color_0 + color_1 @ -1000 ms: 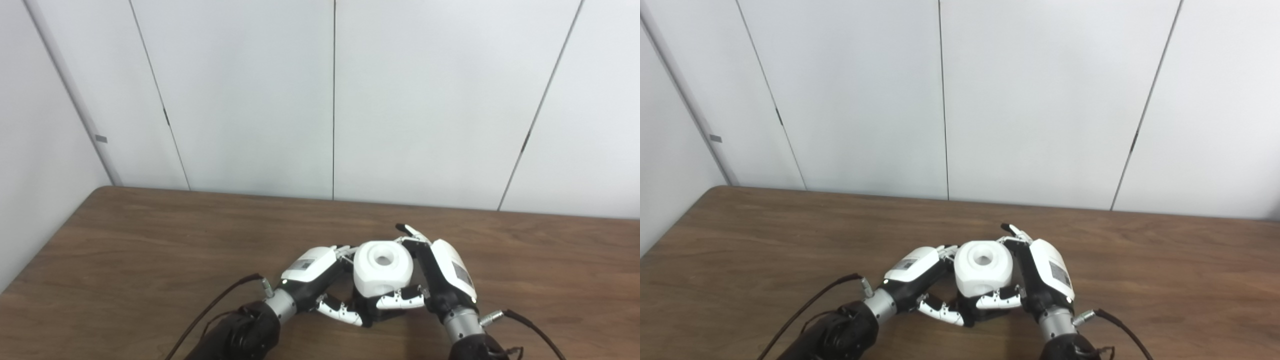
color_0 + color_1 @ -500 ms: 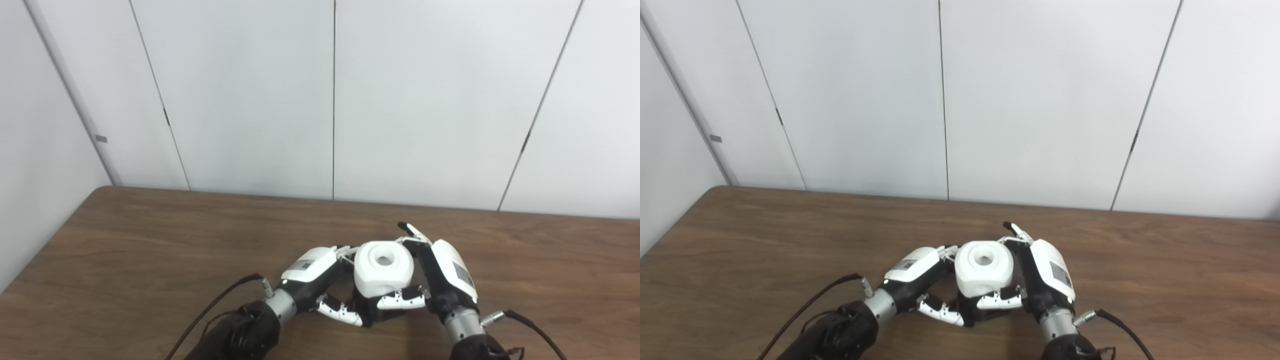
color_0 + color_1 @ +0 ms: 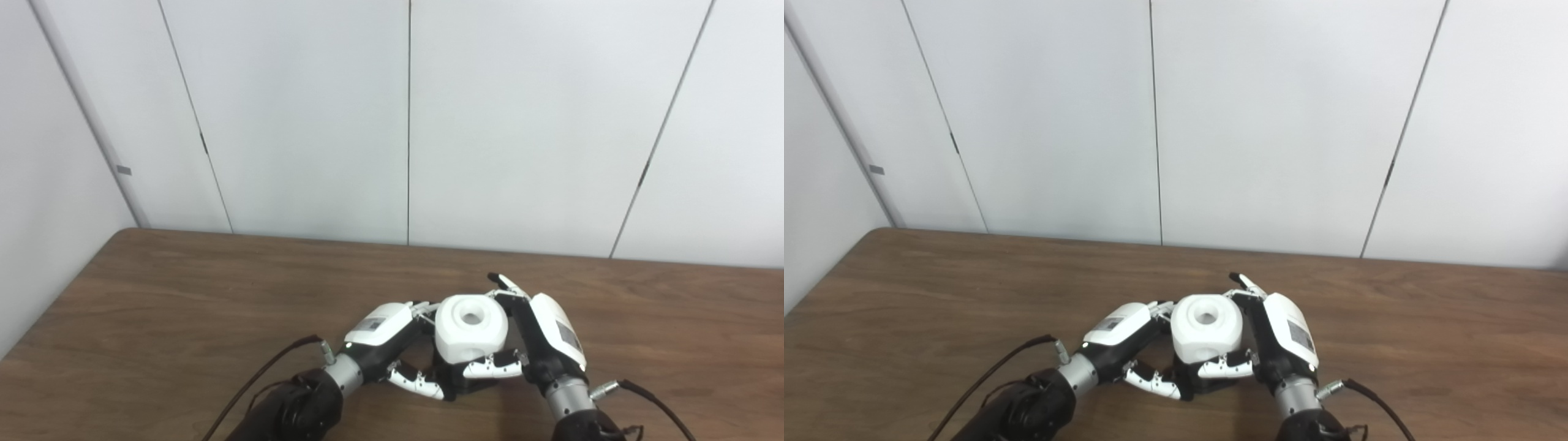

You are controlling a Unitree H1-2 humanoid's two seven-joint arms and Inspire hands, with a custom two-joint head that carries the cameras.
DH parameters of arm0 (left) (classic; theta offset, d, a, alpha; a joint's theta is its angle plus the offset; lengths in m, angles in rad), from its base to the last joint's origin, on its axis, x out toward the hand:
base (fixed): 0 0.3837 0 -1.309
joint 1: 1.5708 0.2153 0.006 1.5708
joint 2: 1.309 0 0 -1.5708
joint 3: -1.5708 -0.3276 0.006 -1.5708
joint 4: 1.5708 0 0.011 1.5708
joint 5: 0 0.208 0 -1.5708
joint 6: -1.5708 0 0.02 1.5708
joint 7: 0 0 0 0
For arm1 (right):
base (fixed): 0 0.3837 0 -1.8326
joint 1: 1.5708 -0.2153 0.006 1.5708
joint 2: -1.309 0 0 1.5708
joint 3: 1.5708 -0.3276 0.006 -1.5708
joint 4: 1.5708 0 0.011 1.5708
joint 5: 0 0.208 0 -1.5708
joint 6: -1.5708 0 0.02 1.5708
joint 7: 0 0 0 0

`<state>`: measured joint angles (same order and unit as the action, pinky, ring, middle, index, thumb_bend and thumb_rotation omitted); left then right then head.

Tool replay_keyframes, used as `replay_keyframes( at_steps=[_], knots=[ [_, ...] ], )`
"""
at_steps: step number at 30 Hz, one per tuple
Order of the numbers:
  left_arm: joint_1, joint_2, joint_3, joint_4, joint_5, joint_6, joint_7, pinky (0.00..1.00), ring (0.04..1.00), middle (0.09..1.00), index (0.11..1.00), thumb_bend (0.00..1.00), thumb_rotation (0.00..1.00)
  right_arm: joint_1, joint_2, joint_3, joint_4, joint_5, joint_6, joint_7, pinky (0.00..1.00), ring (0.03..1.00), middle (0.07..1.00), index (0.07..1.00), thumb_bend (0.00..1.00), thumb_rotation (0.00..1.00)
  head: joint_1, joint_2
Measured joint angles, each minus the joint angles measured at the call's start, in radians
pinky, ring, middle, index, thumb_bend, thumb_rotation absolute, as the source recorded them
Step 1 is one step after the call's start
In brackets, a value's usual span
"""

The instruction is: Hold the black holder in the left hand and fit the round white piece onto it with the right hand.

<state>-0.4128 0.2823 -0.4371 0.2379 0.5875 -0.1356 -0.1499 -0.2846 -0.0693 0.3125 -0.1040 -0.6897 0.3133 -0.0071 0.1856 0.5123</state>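
You see brown table (image 3: pixel 184 294), wood-grain streaks. Round piece (image 3: pixel 470 327) plain white. Holder (image 3: pixel 450 383) under it black. Your left hand (image 3: pixel 386 343) and right hand (image 3: pixel 545 343): white shells, black insides, silver wrists. Cables (image 3: pixel 263 373) black. Wall (image 3: pixel 306 122) pale grey, thin dark lines.

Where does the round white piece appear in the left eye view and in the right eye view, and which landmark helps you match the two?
Left eye view: the round white piece sits low, right of centre, between both hands.
Right eye view: the same piece sits low, just right of centre.
Shared landmark: the vertical wall seam directly behind it, left of the piece in both views.
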Motion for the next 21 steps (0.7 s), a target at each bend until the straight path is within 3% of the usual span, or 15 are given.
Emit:
replay_keyframes(
  at_steps=[7,21],
  knots=[
    [0.0,0.0,0.0,0.0,0.0,-0.002,-0.001,1.0,0.971,0.949,0.477,0.51,0.05,0.031,-0.012,0.0,-0.044,-0.008,0.017,0.01,0.8,0.927,0.916,0.481,0.5,0.14,-0.003,0.005],
    [-0.001,-0.002,0.001,0.01,-0.001,-0.011,0.0,1.0,0.969,0.95,0.477,0.51,0.05,0.071,-0.018,-0.001,-0.095,-0.006,0.034,0.021,0.8,0.919,0.918,0.481,0.5,0.14,-0.003,0.002]
  ],
)
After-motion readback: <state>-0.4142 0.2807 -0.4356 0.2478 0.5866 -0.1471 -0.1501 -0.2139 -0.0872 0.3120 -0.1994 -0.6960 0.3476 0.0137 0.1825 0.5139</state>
